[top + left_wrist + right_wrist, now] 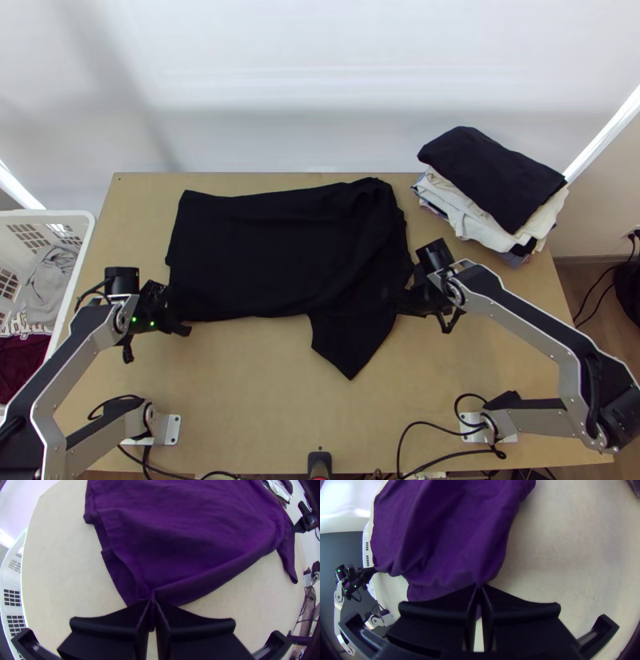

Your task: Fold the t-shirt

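A black t-shirt (280, 248) lies across the table, folded over lengthwise, one sleeve-like corner sticking out toward the near edge; it looks purple in the wrist views. At its near left corner is my left gripper (180, 320); in the left wrist view the left gripper (152, 603) is shut on that corner of the shirt (200, 540). My right gripper (408, 302) is at the shirt's right side, above the jutting corner. In the right wrist view the right gripper (479, 588) is shut on a gathered edge of the shirt (460, 540).
A stack of folded clothes (496, 180) with a black one on top stands at the table's back right. A white basket (72, 216) holding clothes is beside the left edge. Cables (448, 454) run along the near edge of the wooden table (264, 400).
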Robot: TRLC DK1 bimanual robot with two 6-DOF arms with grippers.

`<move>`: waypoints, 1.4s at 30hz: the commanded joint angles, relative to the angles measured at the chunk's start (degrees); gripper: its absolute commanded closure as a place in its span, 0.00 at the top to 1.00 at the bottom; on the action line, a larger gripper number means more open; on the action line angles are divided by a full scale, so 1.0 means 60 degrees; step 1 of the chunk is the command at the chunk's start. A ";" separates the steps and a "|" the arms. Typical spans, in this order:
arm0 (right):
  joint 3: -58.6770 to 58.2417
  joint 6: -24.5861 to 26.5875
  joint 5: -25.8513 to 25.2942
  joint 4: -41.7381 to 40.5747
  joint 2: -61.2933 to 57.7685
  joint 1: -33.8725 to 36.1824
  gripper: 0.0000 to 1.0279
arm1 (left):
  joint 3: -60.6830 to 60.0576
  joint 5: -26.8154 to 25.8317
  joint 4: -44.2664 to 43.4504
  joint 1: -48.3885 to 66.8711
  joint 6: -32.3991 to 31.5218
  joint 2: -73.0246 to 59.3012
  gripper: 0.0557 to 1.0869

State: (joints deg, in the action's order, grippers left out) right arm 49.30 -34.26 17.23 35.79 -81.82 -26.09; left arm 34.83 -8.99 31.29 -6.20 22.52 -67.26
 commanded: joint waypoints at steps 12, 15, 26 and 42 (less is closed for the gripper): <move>-0.0541 0.0202 -0.0983 -0.0164 0.1479 -0.0032 0.03 | 0.1695 -0.0332 -0.1289 -0.0930 -0.2084 -0.1050 0.04; -0.0687 0.0158 -0.1012 -0.0208 0.1654 -0.0032 0.03 | 0.1768 -0.0317 -0.1640 -0.0754 -0.2333 -0.1372 0.04; -0.1185 0.0056 -0.1364 -0.0501 0.1860 -0.0237 0.03 | 0.3336 -0.0317 -0.2446 0.0198 -0.3417 -0.3262 0.04; -0.1800 -0.0501 -0.1832 -0.1058 0.1801 -0.0677 0.03 | 0.7598 0.0063 -0.2358 0.0608 -0.4398 -0.7246 0.04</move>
State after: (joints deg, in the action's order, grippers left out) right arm 40.36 -35.86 6.94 29.47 -71.66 -29.91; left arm 76.77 -9.58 16.97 -2.61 -1.23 -107.00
